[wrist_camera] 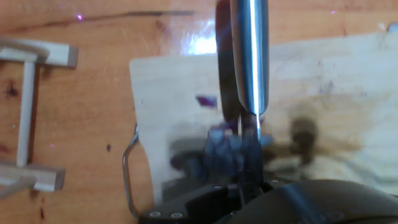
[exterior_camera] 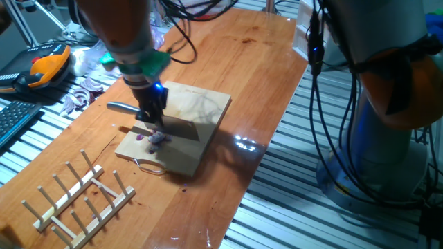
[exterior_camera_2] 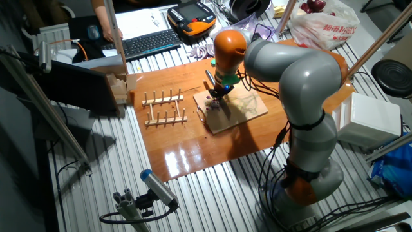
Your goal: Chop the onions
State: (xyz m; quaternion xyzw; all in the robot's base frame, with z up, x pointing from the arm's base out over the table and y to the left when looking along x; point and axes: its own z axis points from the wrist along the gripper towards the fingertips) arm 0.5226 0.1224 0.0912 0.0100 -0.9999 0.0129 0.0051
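Observation:
A cluster of small purple-and-white onions bits (exterior_camera: 156,138) lies on the near-left part of the pale wooden cutting board (exterior_camera: 201,107). My gripper (exterior_camera: 151,119) is shut on a steel knife (exterior_camera: 176,127), whose handle (exterior_camera: 121,106) sticks out to the left. The blade is edge-down, right at the onion bits. In the hand view the knife's handle runs up the middle, with the blurred onions (wrist_camera: 224,146) beside and under it and one loose bit (wrist_camera: 205,101) to the left. The gripper (wrist_camera: 249,183) is at the bottom edge. The other fixed view shows the gripper (exterior_camera_2: 219,91) over the board (exterior_camera_2: 248,106).
A wooden peg rack (exterior_camera: 79,197) stands near the front left of the table. Loose pale-purple coils of cable, an orange pendant (exterior_camera: 45,66) and a keyboard (exterior_camera: 14,121) lie off the left edge. A wire loop (exterior_camera: 151,167) hangs off the board's near edge.

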